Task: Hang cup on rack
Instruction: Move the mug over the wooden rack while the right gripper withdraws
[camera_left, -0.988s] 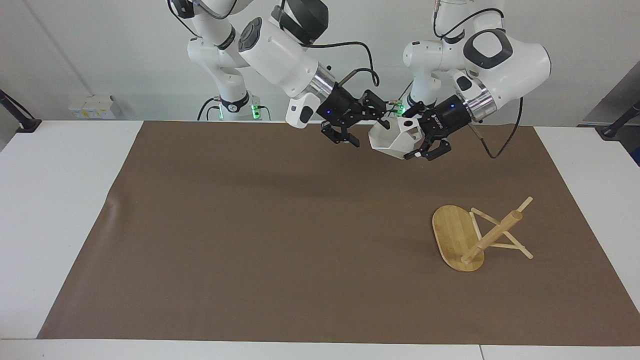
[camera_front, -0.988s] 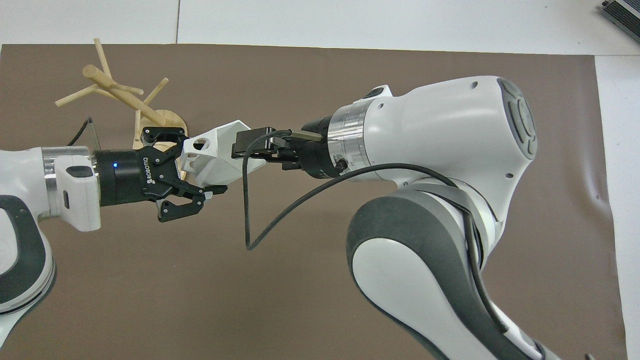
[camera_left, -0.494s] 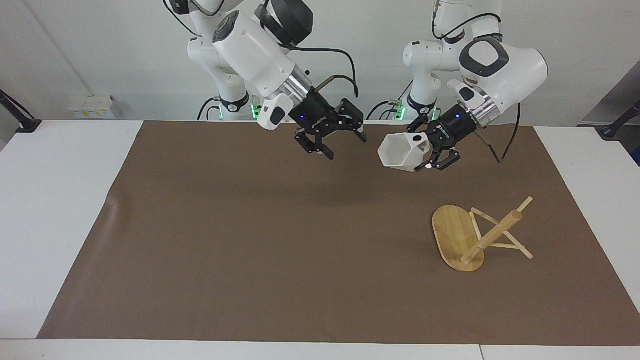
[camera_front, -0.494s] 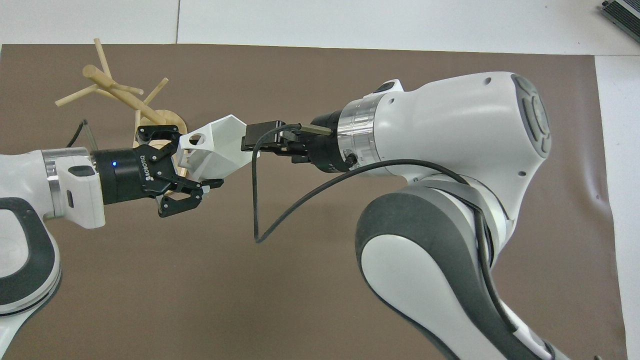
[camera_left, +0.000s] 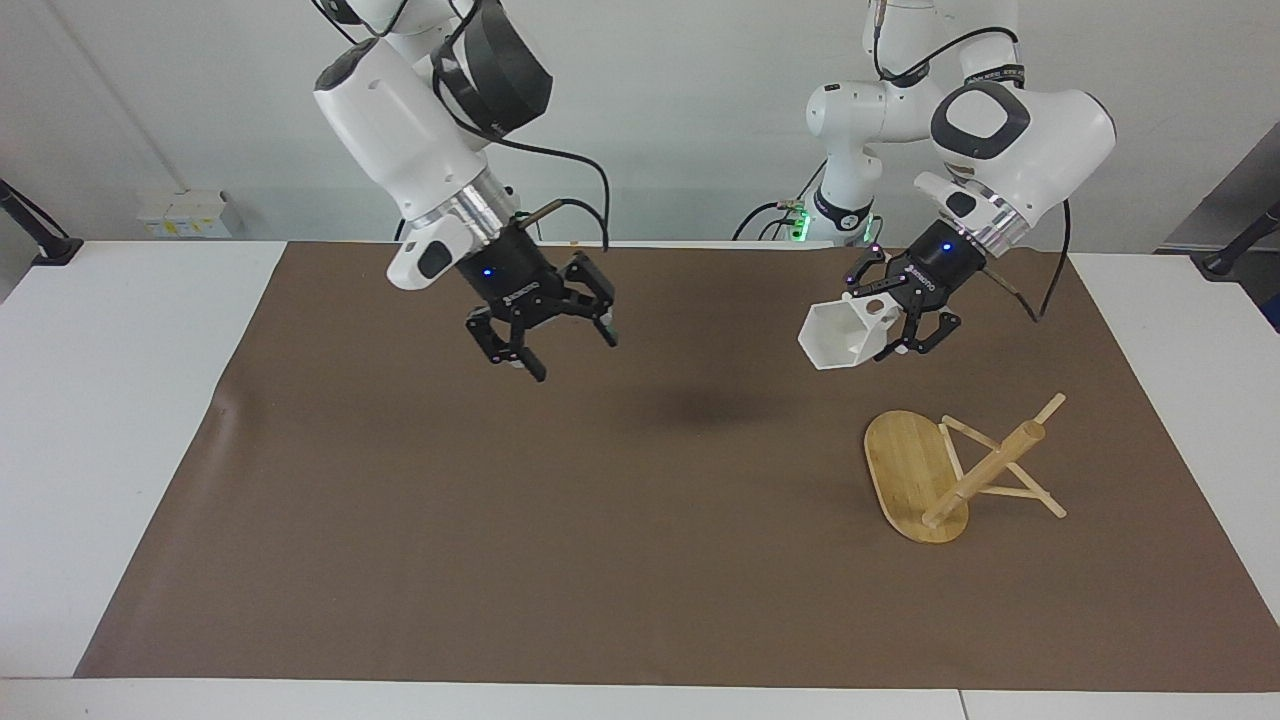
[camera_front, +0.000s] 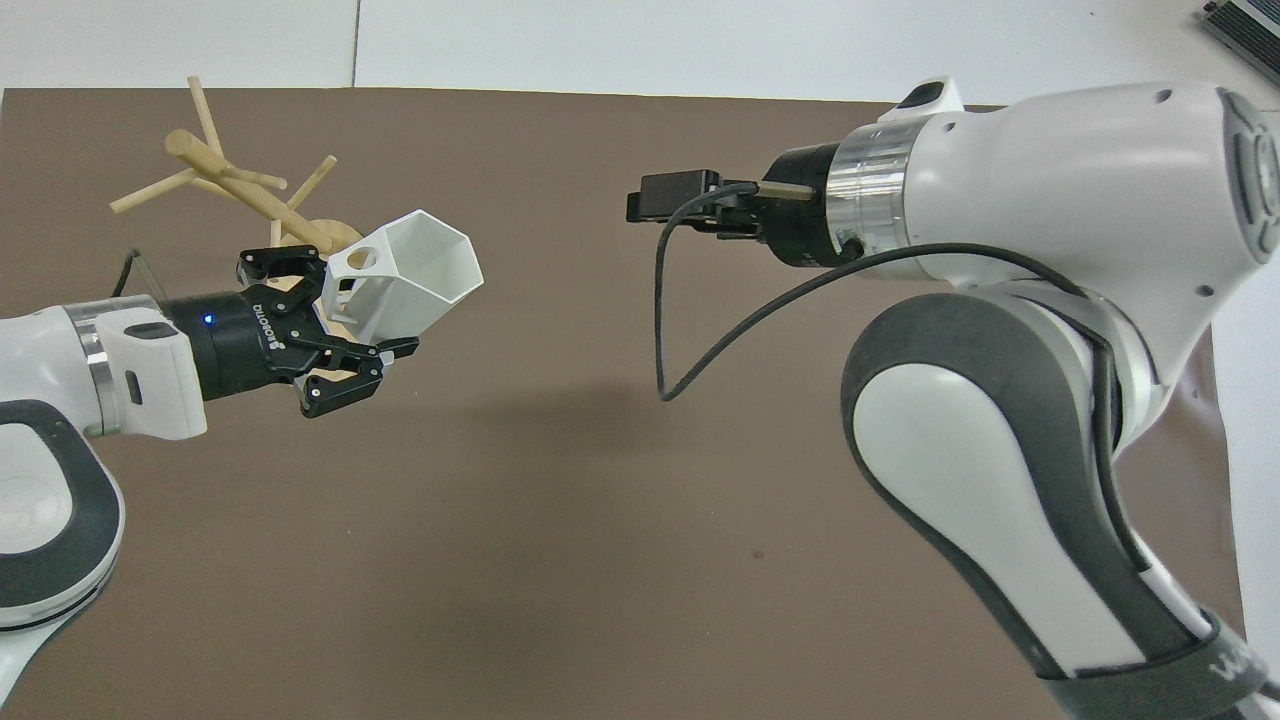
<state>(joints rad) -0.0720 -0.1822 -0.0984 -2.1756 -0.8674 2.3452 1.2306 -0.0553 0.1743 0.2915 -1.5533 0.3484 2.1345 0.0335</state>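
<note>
My left gripper (camera_left: 905, 322) is shut on the handle side of the white faceted cup (camera_left: 838, 338), holding it in the air over the mat beside the rack and apart from it. Seen from overhead, the cup (camera_front: 415, 268) shows its hexagonal mouth, and the round hole in its handle sits by the left gripper (camera_front: 352, 335). The bamboo rack (camera_left: 955, 470) stands on the mat toward the left arm's end, its post slanting and its thin pegs bare. The overhead view has the rack (camera_front: 235, 190) partly covered at its base by my left hand. Over the mat toward its own end, my right gripper (camera_left: 548, 345) hangs open and empty.
A brown mat (camera_left: 500, 560) covers most of the white table (camera_left: 100, 450). A black cable (camera_front: 665, 330) loops down from the right arm's wrist. Small white boxes (camera_left: 185, 212) sit by the wall behind the right arm's end.
My right gripper has drawn away from the cup toward its own end of the table. The left gripper has carried the cup toward the rack and turned its mouth more into view.
</note>
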